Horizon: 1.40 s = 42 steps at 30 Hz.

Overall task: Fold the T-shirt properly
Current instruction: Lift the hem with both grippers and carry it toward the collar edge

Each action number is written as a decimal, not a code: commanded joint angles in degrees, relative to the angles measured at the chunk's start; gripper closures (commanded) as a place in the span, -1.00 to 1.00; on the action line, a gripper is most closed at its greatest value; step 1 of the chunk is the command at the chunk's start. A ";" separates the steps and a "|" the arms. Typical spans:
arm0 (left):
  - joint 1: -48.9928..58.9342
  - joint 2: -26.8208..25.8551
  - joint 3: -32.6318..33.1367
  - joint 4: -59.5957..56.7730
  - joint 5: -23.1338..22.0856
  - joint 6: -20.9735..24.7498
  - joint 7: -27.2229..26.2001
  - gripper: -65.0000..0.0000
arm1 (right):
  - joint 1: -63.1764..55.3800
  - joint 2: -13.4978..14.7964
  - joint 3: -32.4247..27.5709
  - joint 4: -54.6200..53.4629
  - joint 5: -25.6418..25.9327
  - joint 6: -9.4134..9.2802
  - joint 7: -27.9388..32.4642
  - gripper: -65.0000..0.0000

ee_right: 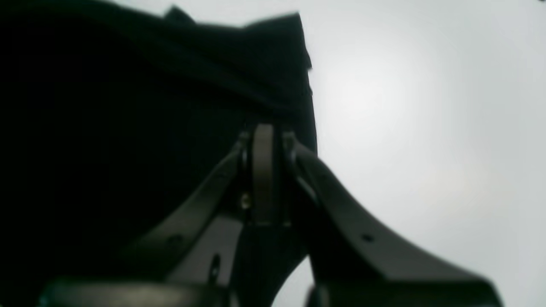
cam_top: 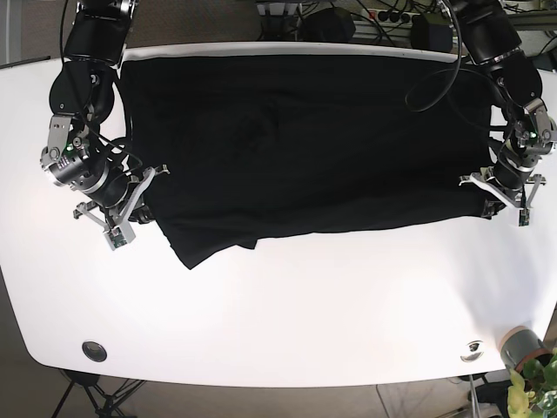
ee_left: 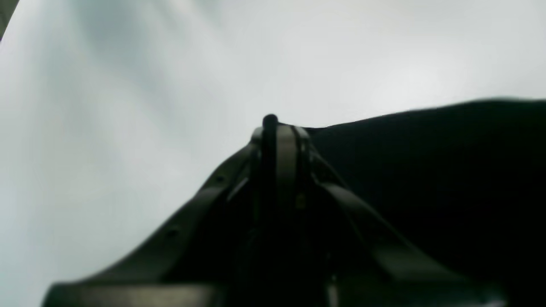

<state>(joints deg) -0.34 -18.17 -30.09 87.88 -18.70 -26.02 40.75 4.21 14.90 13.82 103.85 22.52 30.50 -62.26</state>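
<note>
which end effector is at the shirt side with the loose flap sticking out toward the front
The right end effector, on the base view's left; the T-shirt juts forward there, while the left end effector is beside a straighter hem.

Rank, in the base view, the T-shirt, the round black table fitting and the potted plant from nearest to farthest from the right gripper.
From the right gripper:
1. T-shirt, touching it, at its side edge.
2. Round black fitting, near the table's front edge below the gripper.
3. Potted plant, at the opposite front corner.

Two black jointed arms, silver wrist housings, black cables, white-framed end effectors
</note>
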 commanded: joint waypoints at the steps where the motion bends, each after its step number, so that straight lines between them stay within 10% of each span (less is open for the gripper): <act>1: -0.94 -1.03 -0.38 0.34 -0.69 -2.16 -1.41 1.00 | 2.08 -0.26 0.20 -1.04 0.82 0.05 1.47 0.89; 15: -1.29 -1.03 -0.11 -0.27 -0.51 -3.91 -1.41 1.00 | 15.09 0.18 -0.33 -26.62 0.82 0.05 11.58 -0.54; 31: -2.08 -0.95 -0.02 -0.36 -0.51 -4.00 -1.41 1.00 | 21.07 -0.08 -7.98 -49.92 1.26 0.58 24.59 -0.51; 42: -2.08 -0.95 -0.02 -0.36 -0.51 -4.00 -1.41 1.00 | 20.89 -2.37 -9.91 -50.01 0.90 0.14 24.85 -0.14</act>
<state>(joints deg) -1.48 -18.09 -29.93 86.65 -18.50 -29.87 40.71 23.68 12.19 3.79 53.17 23.03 30.50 -37.74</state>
